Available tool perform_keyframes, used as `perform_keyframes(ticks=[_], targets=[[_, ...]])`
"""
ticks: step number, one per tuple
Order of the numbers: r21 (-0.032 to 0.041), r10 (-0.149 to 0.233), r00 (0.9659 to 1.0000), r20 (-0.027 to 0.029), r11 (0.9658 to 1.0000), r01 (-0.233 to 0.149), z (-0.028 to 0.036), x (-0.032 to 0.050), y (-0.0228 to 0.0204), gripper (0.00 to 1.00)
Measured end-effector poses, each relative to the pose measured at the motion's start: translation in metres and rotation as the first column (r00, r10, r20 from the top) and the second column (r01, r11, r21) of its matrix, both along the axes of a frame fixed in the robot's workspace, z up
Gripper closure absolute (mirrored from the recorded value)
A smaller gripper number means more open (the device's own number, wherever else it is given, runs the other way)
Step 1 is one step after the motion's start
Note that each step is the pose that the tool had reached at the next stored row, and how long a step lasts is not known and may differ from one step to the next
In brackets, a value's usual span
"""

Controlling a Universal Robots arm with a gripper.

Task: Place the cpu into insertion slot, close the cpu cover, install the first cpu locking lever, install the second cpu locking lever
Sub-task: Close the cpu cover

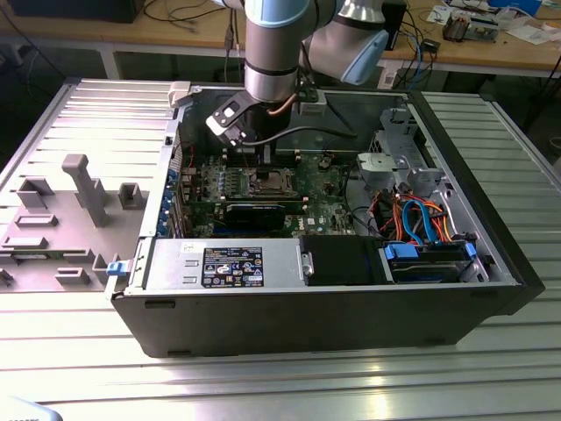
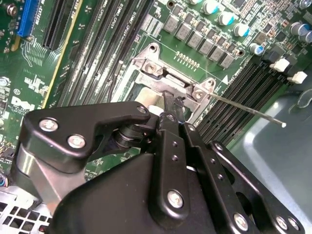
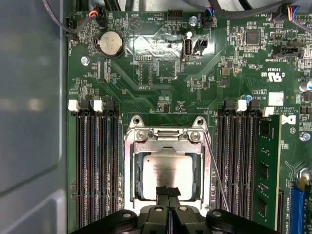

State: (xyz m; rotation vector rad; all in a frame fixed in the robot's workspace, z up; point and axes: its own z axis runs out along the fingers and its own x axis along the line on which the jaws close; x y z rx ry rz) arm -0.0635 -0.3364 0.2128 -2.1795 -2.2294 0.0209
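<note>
In the first wrist view the insertion slot (image 3: 127, 146) already holds the cpu (image 3: 165, 168), and the cpu cover (image 3: 168, 145) looks lowered around it. Our tool (image 3: 168, 190), fingers pressed together and empty, meets the cover's edge. Beside the slot a thin locking lever (image 3: 217, 170) stands free, so we judge the levers undone. A white sticker (image 3: 275, 97) bears print we leave unread.
</note>
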Motion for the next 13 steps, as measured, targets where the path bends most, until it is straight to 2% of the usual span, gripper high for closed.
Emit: perform_keyframes(ticks=[13], targets=[[0.0,0.0,1.0,-0.0001,1.0,0.0,0.0027,0.0041,0.0,0.89]])
